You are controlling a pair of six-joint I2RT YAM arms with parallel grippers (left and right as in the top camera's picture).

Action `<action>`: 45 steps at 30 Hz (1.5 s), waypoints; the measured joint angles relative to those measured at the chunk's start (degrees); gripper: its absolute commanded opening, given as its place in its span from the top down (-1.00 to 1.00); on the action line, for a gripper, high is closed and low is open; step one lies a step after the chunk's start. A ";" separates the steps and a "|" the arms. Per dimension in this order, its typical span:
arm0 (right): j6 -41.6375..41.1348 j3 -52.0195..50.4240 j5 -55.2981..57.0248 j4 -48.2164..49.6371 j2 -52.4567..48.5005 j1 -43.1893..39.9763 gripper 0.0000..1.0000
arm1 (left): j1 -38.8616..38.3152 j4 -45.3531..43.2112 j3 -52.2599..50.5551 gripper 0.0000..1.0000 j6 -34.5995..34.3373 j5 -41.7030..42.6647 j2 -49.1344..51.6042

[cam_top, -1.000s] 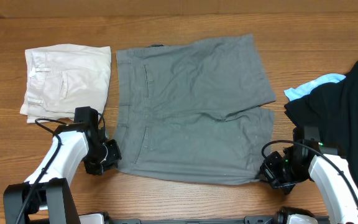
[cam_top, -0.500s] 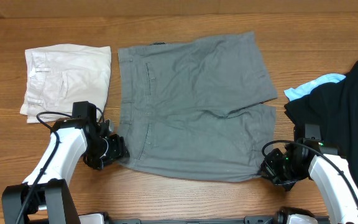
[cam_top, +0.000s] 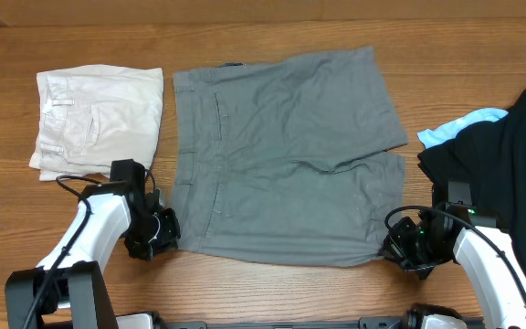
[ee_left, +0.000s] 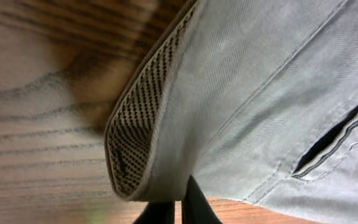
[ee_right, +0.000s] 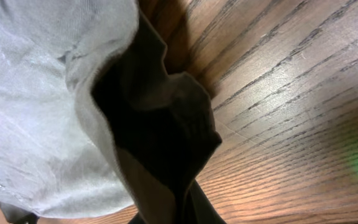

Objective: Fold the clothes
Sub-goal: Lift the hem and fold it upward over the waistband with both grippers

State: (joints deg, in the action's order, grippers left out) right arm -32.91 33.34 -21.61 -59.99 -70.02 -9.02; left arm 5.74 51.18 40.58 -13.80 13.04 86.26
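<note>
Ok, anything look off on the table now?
Nothing damaged. The grey shorts lie skewed, wrinkled at the crotch, near corners pinched by the left gripper and right gripper. The black garment sits heaped at the right edge.

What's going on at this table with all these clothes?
Two robot arms are working on a pair of grey shorts spread flat on the wooden table. The left fingers pinch the near waistband corner and the right fingers pinch the near leg hem. The fold has not begun. Cream shorts lie folded to one side; a black garment and a light-blue one are heaped on the other.
</note>
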 measured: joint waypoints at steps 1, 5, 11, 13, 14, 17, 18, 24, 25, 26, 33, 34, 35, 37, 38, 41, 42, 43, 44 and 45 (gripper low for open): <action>0.15 0.00 0.00 0.00 0.00 0.00 0.84 | 0.00 0.07 0.00 0.92 -0.02 0.07 0.00; 0.66 0.55 0.28 -1.01 0.11 -0.02 0.87 | 0.00 3.65 1.01 0.91 0.28 2.73 -0.11; 1.07 7.45 0.66 -5.79 5.49 0.00 0.87 | 0.00 8.72 4.76 0.92 0.72 5.90 -8.02; 1.05 11.58 0.98 -7.91 7.89 0.00 0.87 | 0.00 9.75 5.38 0.92 0.72 6.38 -13.20; 1.05 14.03 1.22 -9.25 9.05 0.00 0.88 | 0.00 10.19 5.55 0.91 0.74 6.58 -15.52; 1.16 21.51 2.58 -14.25 11.39 0.00 0.89 | 0.00 12.41 5.84 0.92 0.81 7.17 -24.22; 1.20 23.34 3.19 -15.61 11.65 0.00 0.89 | 0.00 13.14 5.90 0.92 0.85 7.37 -26.71; 1.20 37.79 5.51 -17.40 11.04 0.04 0.90 | -0.09 15.21 7.02 0.92 0.07 8.81 -39.21; 1.18 40.09 5.44 -16.74 10.64 0.07 0.90 | -0.13 14.99 7.87 0.92 -0.20 9.09 -40.22; 0.98 42.21 5.31 -15.93 10.19 0.11 0.90 | -0.13 14.49 8.85 0.92 -0.48 9.22 -40.81; -0.46 46.84 4.63 -8.09 3.41 0.42 0.88 | -0.13 8.11 15.02 0.92 -1.27 9.90 -38.25; -0.55 46.84 4.28 -6.40 1.11 0.52 0.88 | -0.13 7.19 15.10 0.92 -1.27 9.90 -36.92; -0.61 46.84 3.80 -4.35 -1.14 0.59 0.88 | -0.13 6.51 15.10 0.92 -1.27 9.92 -35.69; -0.81 46.84 2.69 0.46 -5.62 0.85 0.88 | -0.48 4.31 15.10 0.92 -1.29 9.94 -31.98; -0.83 46.82 1.92 3.23 -7.85 0.96 0.88 | -0.55 2.89 15.10 0.92 -1.29 9.97 -29.79; -0.94 46.80 -0.39 10.78 -13.81 1.22 0.88 | -0.83 -1.90 15.10 0.92 -1.31 9.97 -23.61; -1.03 46.80 -1.38 13.44 -15.56 1.25 0.88 | -0.87 -3.93 15.10 0.92 -1.46 9.94 -21.68; -0.98 46.80 -2.25 15.78 -16.94 1.25 0.88 | -0.87 -5.51 15.10 0.92 -1.62 9.97 -20.33; -1.05 46.80 -3.43 18.71 -18.60 1.25 0.88 | -0.87 -7.23 15.10 0.92 -1.79 9.94 -19.08; -1.14 46.80 -4.50 21.49 -19.98 1.25 0.88 | -0.87 -8.94 15.08 0.92 -1.99 9.92 -17.99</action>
State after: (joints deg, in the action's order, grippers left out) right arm -34.04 80.14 -26.11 -38.50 -90.00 -7.77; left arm 4.86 42.24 55.66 -15.79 22.96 68.27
